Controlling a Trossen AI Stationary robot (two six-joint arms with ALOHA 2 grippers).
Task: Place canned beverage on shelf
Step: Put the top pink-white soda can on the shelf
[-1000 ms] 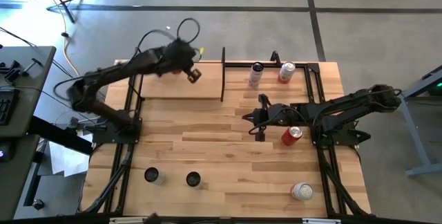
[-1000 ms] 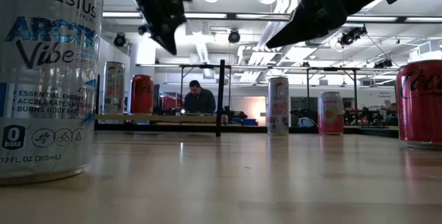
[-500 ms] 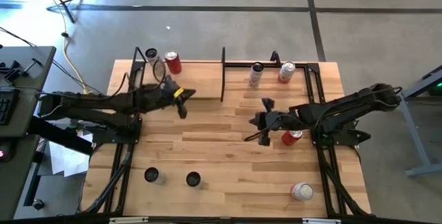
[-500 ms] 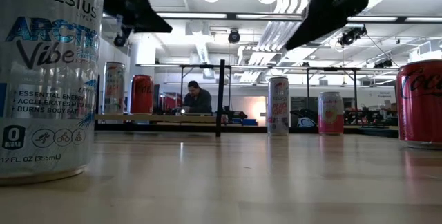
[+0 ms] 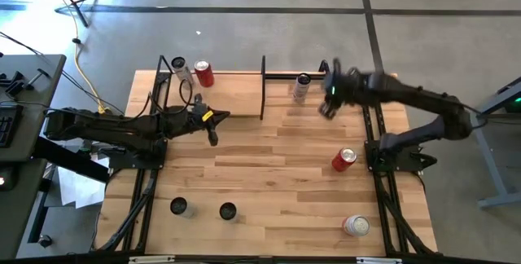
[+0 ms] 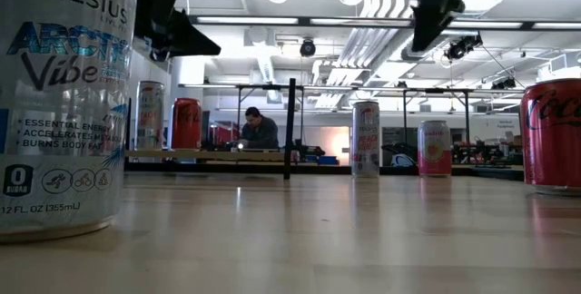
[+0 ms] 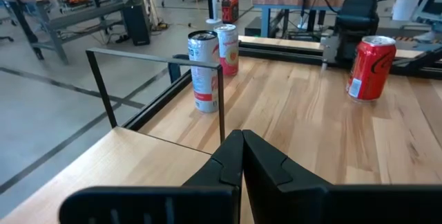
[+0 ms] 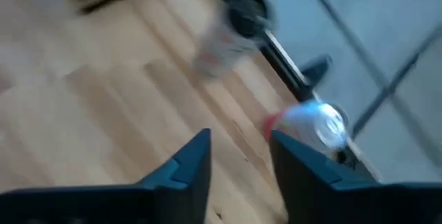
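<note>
The shelf (image 5: 232, 101), a light-wood board with black upright frames, lies at the table's far left. A silver can (image 5: 179, 70) and a red can (image 5: 203, 75) stand on its far left end. A slim silver can (image 5: 302, 87) and a pink can (image 6: 434, 149) stand on the table at the far right. My right gripper (image 5: 327, 105) is open and empty, raised just above the pink can (image 8: 321, 127), which it hides in the high view. My left gripper (image 5: 213, 134) is shut and empty, raised by the shelf's near edge (image 7: 103, 162).
A red can (image 5: 343, 160) stands mid-right. A can (image 5: 356, 226) lies near the front right corner. Two cans (image 5: 178, 207) (image 5: 228, 211) stand at the front left. Black rails run along both table sides. A person (image 6: 261, 131) sits in the room beyond.
My left gripper has drawn back from above the shelf's far end, toward the near edge and down, uncovering the two cans on the shelf. My right gripper has swung from the table's middle toward the far right, over the pink can.
</note>
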